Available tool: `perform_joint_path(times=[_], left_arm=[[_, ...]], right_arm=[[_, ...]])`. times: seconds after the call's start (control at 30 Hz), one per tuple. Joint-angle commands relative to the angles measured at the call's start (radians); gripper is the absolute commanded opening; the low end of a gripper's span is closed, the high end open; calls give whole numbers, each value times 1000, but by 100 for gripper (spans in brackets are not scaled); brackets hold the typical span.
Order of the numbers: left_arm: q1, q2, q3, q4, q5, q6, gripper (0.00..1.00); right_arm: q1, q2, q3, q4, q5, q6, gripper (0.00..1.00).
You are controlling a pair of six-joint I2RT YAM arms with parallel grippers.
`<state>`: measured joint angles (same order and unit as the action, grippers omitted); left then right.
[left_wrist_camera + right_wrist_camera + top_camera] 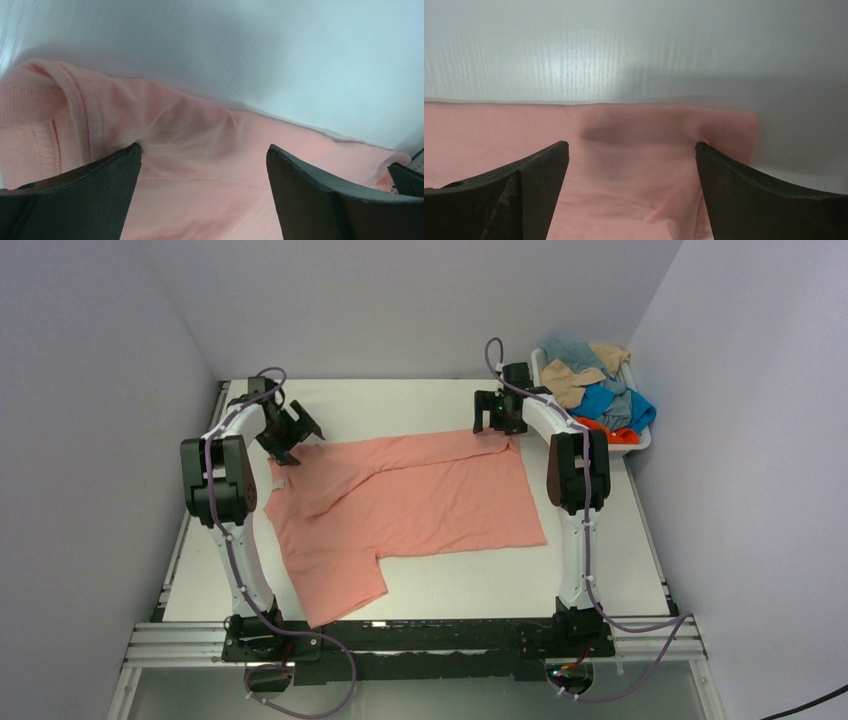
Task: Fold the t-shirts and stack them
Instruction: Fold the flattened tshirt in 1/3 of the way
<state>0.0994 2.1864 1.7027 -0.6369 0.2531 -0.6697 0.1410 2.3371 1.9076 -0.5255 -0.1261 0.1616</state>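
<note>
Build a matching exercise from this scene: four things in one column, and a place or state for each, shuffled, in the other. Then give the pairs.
1. salmon pink t-shirt
2. white basket
3. left gripper
4. right gripper

A. open, at the far right corner of the pink cloth
B. spread out across the table
C. open, at the collar end of the pink cloth
D. at the table's far right, full of crumpled shirts

Pairs: 1-B, 2-D, 3-C, 4-A
</note>
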Motion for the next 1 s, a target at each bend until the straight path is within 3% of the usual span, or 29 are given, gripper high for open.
perform_joint_path(times=[0.0,0.3,0.5,0.63,0.77,0.97], left_arm=[[17,145,130,17,26,24,100],[55,349,510,-7,87,7,99],[62,185,485,72,137,44,99],[54,-61,270,65,77,92,100],[28,-368,-84,54,-74,95,99],[-82,-775,-608,-8,-241,9,100]], right_arm=[[-41,65,85,9,-11,-5,100],[-42,179,310,-15,-85,-73,100],[-27,28,274,2,-88,-125,100],[11,-129,146,25,-27,-152,100],[71,-332,-145,107,103,-141,100],[151,-648,-557,186,244,51,100]])
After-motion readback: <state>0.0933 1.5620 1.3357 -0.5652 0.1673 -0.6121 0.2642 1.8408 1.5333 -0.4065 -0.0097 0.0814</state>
